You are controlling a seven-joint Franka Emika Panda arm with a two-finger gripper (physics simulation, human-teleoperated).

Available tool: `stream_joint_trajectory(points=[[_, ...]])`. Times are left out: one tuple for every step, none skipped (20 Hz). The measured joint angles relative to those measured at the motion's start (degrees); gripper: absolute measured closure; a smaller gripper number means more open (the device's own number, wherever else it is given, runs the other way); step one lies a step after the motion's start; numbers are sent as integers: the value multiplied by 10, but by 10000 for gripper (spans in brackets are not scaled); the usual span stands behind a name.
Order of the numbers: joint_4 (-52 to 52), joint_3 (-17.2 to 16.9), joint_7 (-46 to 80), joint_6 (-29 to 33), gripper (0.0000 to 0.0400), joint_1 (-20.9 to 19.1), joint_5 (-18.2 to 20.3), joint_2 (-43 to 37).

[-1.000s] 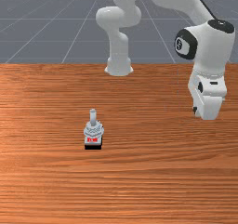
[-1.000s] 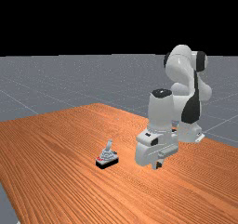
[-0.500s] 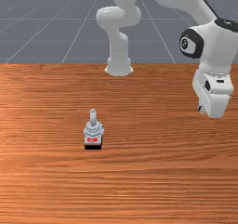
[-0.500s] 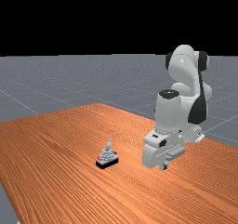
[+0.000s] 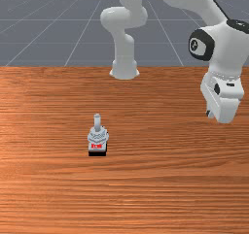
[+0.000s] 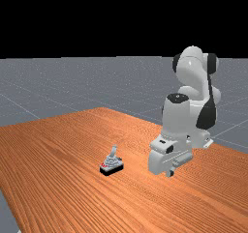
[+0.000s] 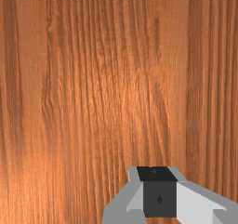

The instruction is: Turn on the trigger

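Observation:
In the far view the gripper (image 6: 170,173) hangs low over the table, to the far view's right of a small joystick-like device (image 6: 112,166). The wrist view has the gripper (image 7: 158,190) over bare wood. Seen from the front, the device (image 5: 97,140) has a light grey body, a black base, red marks on its face and an upright grey stick (image 5: 97,122). A wide gap of table separates it from the hand, which is toward the front view's right. The gripper is shut.
The orange-brown wooden table (image 5: 146,189) lies under both the device and the hand. At its back edge stands the arm's base (image 5: 124,65), and the arm reaches over to the front view's right.
Compared with a second ago, my hand has shifted toward the front view's right, away from the device, and turned slightly. Over the last half second it has barely moved. The device stands as before.

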Motion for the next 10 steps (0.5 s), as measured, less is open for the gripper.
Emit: stream_joint_trajectory(points=[[0, 0, 1, 0, 400, 0, -1, 1], [1, -1, 1, 0, 400, 1, -1, 1], [-11, 7, -19, 11, 400, -6, 5, -4], [-17, 7, -19, 14, 400, -6, 5, -7], [-28, 6, -9, 18, 400, -4, 6, -14], [-78, 16, -14, 49, 400, -13, 25, -41], [-120, 20, -12, 67, 400, -13, 31, -65], [-155, 25, -13, 84, 400, -13, 38, -87], [-205, 11, 49, 89, 400, 9, 15, -120], [-262, 16, 59, 110, 400, 14, 16, -156]])
